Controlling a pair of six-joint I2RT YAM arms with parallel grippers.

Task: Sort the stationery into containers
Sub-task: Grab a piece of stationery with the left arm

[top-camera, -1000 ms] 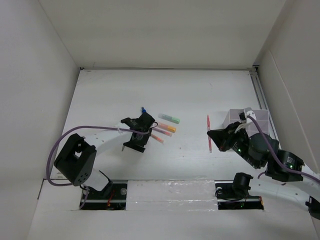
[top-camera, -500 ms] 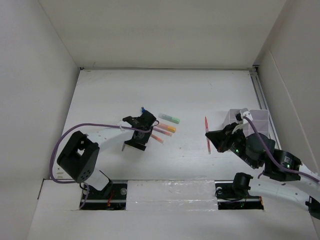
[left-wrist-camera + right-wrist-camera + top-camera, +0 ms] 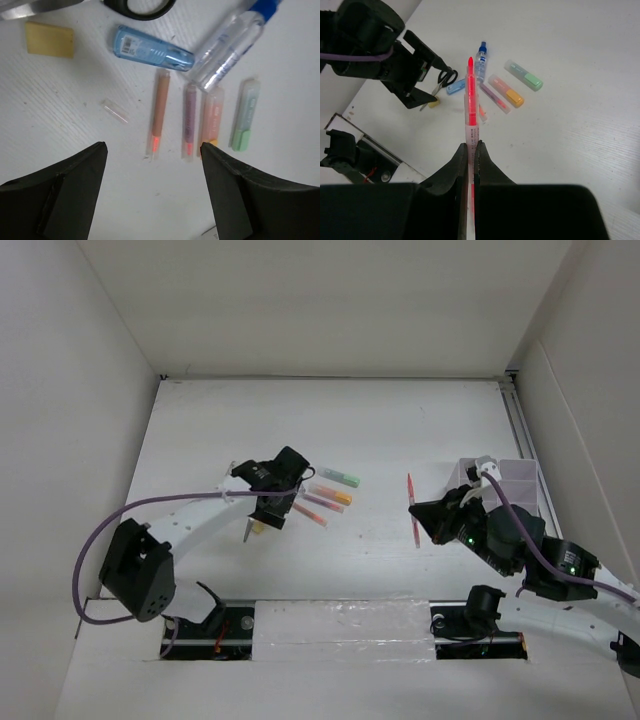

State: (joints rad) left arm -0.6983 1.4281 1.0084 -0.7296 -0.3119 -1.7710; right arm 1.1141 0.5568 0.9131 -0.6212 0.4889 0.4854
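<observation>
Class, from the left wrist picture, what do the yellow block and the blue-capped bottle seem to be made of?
The yellow block looks like matte rubber, likely an eraser: dull, opaque, no glints. The bottle looks like clear glossy plastic: you can see through its body, and bright streaks run along it.

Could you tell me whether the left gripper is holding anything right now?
No: the left gripper hangs open above the thin pens, with nothing clamped in it.
</observation>
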